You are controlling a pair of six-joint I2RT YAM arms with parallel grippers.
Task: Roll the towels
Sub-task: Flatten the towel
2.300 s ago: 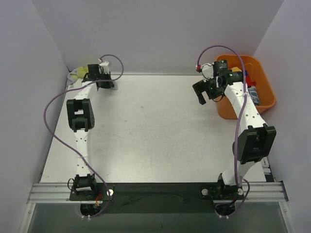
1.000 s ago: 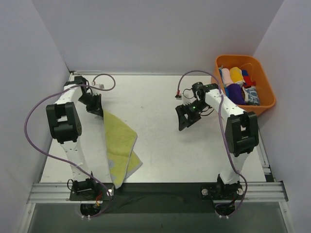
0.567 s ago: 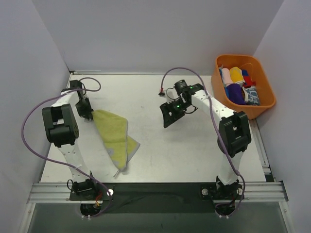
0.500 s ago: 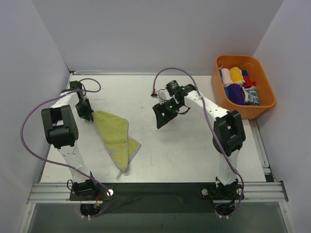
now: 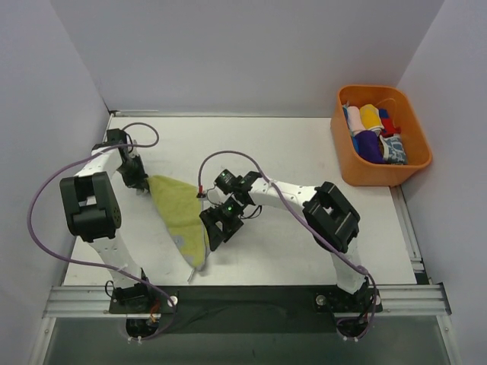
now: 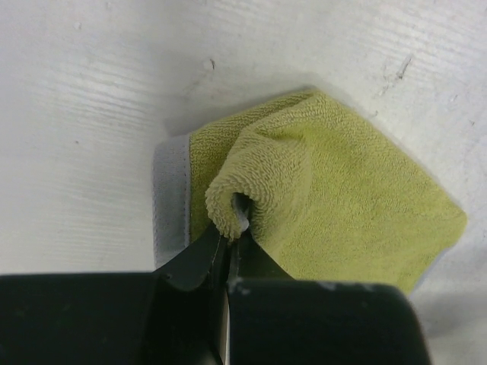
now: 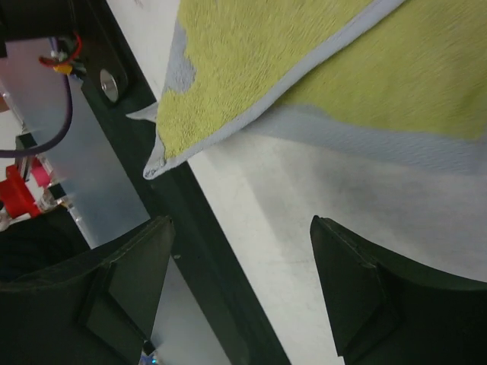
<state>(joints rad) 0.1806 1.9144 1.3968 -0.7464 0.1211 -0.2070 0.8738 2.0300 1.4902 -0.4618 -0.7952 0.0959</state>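
Two fingers of the left gripper are pinched together on a bunched corner of the yellow-green towel, the pile puckering around their tips; the right gripper has its fingers wide apart, holding nothing, poised over the towel's grey-edged lower hem. The towel lies folded and skewed at the lower left of the table, its tip close to the dark front rail; it is not yet flat, so a roll begun now would likely come out lopsided. The left pinch looks shallow and could slip under a hard pull; the right fingers, descending so near the rail, might strike it or catch only one layer. At the upper right, the orange basket holds several rolled cloths, pink, yellow, purple and red, with a blue-and-white cloth at its right side.
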